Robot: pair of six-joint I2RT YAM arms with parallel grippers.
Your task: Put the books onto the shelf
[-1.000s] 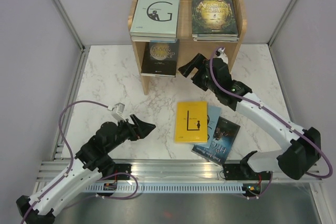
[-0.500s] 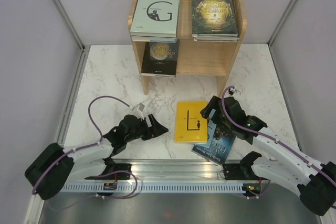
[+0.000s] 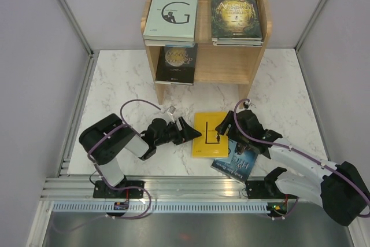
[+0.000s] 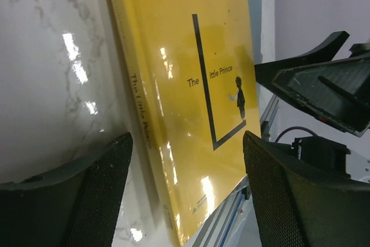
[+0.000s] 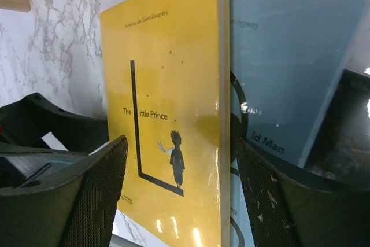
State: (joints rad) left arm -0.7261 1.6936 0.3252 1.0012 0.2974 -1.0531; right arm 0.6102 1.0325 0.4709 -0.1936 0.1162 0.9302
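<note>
A yellow book [image 3: 208, 137] lies flat on the marble table, partly over a pale blue book [image 3: 236, 129] and beside a dark book [image 3: 241, 159]. My left gripper [image 3: 192, 134] is at its left edge, open; in the left wrist view the yellow book [image 4: 191, 85] runs between the open fingers [image 4: 87, 198]. My right gripper [image 3: 223, 125] is at its right edge, open, with the yellow book [image 5: 167, 114] between its fingers [image 5: 95, 195] and one finger over the blue book [image 5: 289, 67]. On the wooden shelf [image 3: 225, 62] lie a pale green "G" book [image 3: 170, 15], a green-gold book [image 3: 236, 17] and a black book [image 3: 176, 63].
Grey walls enclose the table on three sides. A metal rail [image 3: 191, 195] with both arm bases runs along the near edge. The shelf's lower tier is bare to the right of the black book. The left arm's cable [image 3: 139, 105] loops above the marble.
The right arm came down from in front of the shelf to the yellow book's right edge. The left arm swung right to its left edge. Both jaws narrowed a little.
</note>
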